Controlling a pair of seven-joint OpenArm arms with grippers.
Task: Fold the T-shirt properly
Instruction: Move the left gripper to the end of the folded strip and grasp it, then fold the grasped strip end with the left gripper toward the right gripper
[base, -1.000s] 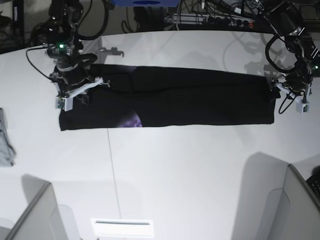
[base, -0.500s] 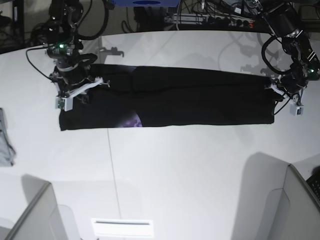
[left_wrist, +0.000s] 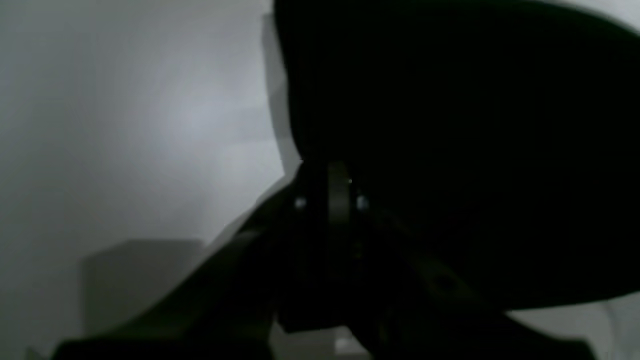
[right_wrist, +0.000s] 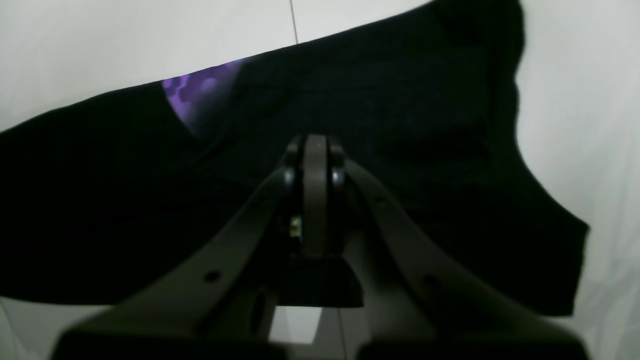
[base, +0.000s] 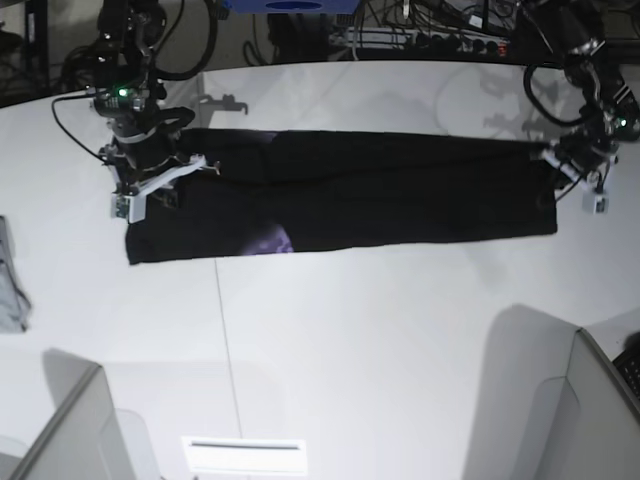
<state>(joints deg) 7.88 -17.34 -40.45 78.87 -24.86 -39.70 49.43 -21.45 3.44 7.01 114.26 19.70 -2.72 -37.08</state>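
Note:
The black T-shirt lies folded into a long narrow strip across the white table, with a purple patch at its front edge. My right gripper is at the strip's left end. In the right wrist view its jaws are shut above the black cloth. My left gripper is at the strip's right end. In the left wrist view it looks shut at the edge of the dark cloth, which is slightly raised. The orange neck mark is hidden.
A grey cloth piece lies at the table's left edge. Grey partitions stand at the front left and front right. A white label is at the front edge. Cables and equipment line the back.
My left gripper has closed at the shirt's right end and moved slightly. The strip's left edge slid slightly right. The right arm has hardly moved.

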